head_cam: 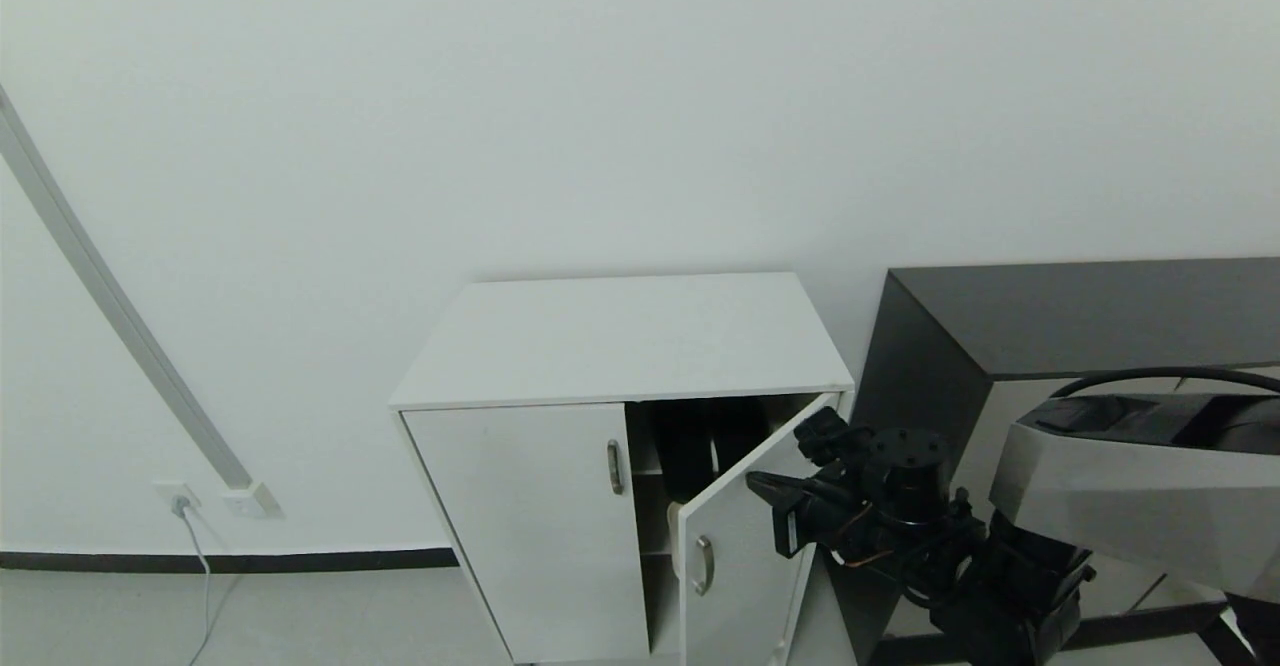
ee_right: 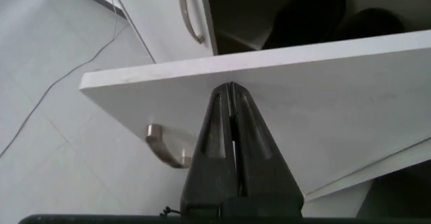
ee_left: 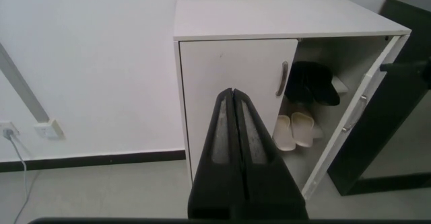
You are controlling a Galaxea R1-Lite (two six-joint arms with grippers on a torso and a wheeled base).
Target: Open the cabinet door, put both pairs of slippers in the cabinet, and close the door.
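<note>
The white cabinet (head_cam: 620,341) stands against the wall, its left door (head_cam: 520,516) closed and its right door (head_cam: 740,566) swung partly out. On the upper shelf inside sits a black pair of slippers (ee_left: 314,83), with a pale pair of slippers (ee_left: 296,130) on the shelf below. My right gripper (head_cam: 768,486) is shut, with its tips against the outer face of the right door (ee_right: 323,96), above that door's handle (ee_right: 165,151). Well back from the cabinet front, my left gripper (ee_left: 232,95) is shut and holds nothing.
A black desk (head_cam: 1080,311) stands right next to the cabinet's right side. Low on the wall to the left is a socket (head_cam: 180,498) with a cable running down to the floor. Bare floor lies in front of the cabinet.
</note>
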